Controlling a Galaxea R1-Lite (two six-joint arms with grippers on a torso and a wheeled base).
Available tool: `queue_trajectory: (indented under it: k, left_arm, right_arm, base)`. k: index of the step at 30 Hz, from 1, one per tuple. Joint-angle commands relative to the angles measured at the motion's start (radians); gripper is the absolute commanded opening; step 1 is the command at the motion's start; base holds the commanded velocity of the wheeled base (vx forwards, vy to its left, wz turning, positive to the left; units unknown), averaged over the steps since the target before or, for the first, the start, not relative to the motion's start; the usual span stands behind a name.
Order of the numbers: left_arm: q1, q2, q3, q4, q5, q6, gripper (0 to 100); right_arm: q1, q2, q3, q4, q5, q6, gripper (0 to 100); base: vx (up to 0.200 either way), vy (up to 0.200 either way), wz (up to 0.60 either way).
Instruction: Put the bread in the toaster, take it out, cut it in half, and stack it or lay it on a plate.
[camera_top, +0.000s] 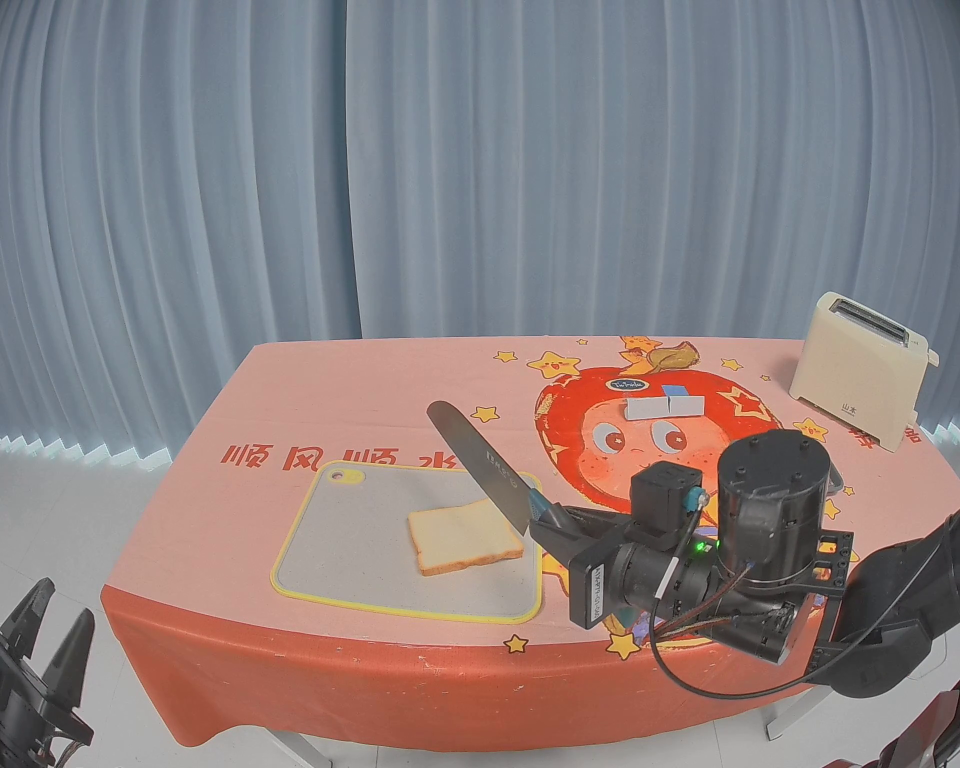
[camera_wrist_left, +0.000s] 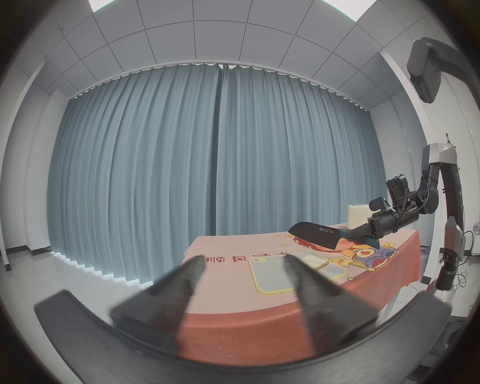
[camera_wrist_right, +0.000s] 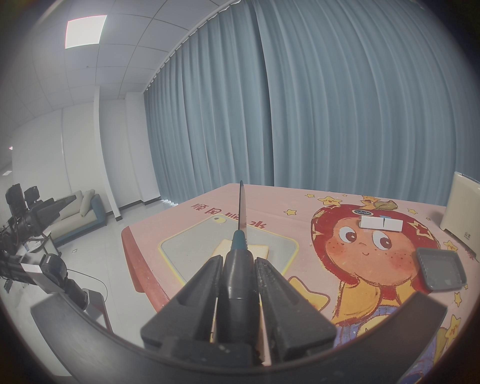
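Observation:
A slice of bread (camera_top: 464, 536) lies flat on the grey cutting board (camera_top: 350, 540) with a yellow rim, near the table's front edge. My right gripper (camera_top: 560, 530) is shut on the handle of a dark knife (camera_top: 480, 465); its blade slants up and to the left above the bread's far corner. The knife (camera_wrist_right: 241, 210) stands edge-on above the bread (camera_wrist_right: 250, 248) in the right wrist view. A cream toaster (camera_top: 862, 368) stands at the far right of the table. My left gripper (camera_wrist_left: 242, 295) hangs open off the table's left front, well away from the board (camera_wrist_left: 272, 272).
A small dark tray (camera_wrist_right: 441, 269) sits on the tablecloth to the right of the board. Two small white blocks (camera_top: 664, 405) lie at the table's middle back. Blue curtains hang behind the table. The table's left part is bare cloth.

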Motion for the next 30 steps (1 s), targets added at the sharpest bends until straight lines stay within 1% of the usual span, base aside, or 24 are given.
queue_trajectory:
  k: [1, 6, 10, 14, 18, 19, 20, 21, 23, 28, 29, 30]
  left_arm:
    - [-0.008, 0.066, -0.046, 0.001, -0.017, 0.001, 0]
    - [-0.017, 0.149, -0.095, -0.001, -0.056, 0.006, 0]
    - [-0.039, 0.209, -0.134, -0.003, -0.062, 0.010, 0]
    - [-0.082, 0.261, -0.166, -0.001, -0.063, 0.029, 0]
    - [-0.128, 0.321, -0.204, -0.001, -0.065, 0.032, 0]
    - [-0.128, 0.321, -0.204, -0.001, -0.065, 0.032, 0]
    - [-0.169, 0.359, -0.212, -0.001, -0.070, 0.035, 0]
    - [-0.195, 0.381, -0.215, -0.001, -0.071, 0.035, 0]
    - [-0.229, 0.424, -0.229, -0.003, -0.070, 0.035, 0]
    - [-0.241, 0.511, -0.304, -0.006, -0.074, 0.037, 0]
    - [-0.251, 0.525, -0.322, -0.013, -0.074, 0.043, 0]
    - [-0.261, 0.537, -0.333, -0.029, -0.073, 0.055, 0]
  right_arm:
    - [0.000, 0.004, 0.001, 0.000, 0.000, 0.000, 0]
    - [0.002, 0.008, 0.001, 0.000, -0.003, 0.000, 0]
    - [0.002, 0.008, 0.001, 0.000, -0.003, 0.000, 0]
    - [0.002, 0.008, 0.009, 0.000, -0.004, -0.002, 0]
    - [0.010, 0.008, 0.010, 0.000, -0.004, -0.002, 0]
    - [0.010, 0.008, 0.010, 0.000, -0.004, -0.002, 0]
    - [0.011, 0.017, 0.010, 0.000, -0.007, -0.002, 0]
    - [0.011, 0.027, 0.010, -0.002, -0.009, -0.002, 0]
    - [0.016, 0.033, 0.007, -0.002, -0.011, -0.003, 0]
    - [0.016, 0.027, 0.009, -0.002, -0.012, -0.003, 0]
    - [0.016, 0.025, 0.009, -0.002, -0.012, -0.003, 0]
    - [0.016, 0.025, 0.009, -0.002, -0.012, -0.002, 0]
  base:
    - [0.000, 0.000, 0.00]
    - [0.000, 0.000, 0.00]
    - [0.000, 0.000, 0.00]
    - [0.000, 0.000, 0.00]
    - [0.000, 0.000, 0.00]
    - [0.000, 0.000, 0.00]
    - [0.000, 0.000, 0.00]
    - [0.000, 0.000, 0.00]
    - [0.000, 0.000, 0.00]
    - [0.000, 0.000, 0.00]
    - [0.000, 0.000, 0.00]
    - [0.000, 0.000, 0.00]
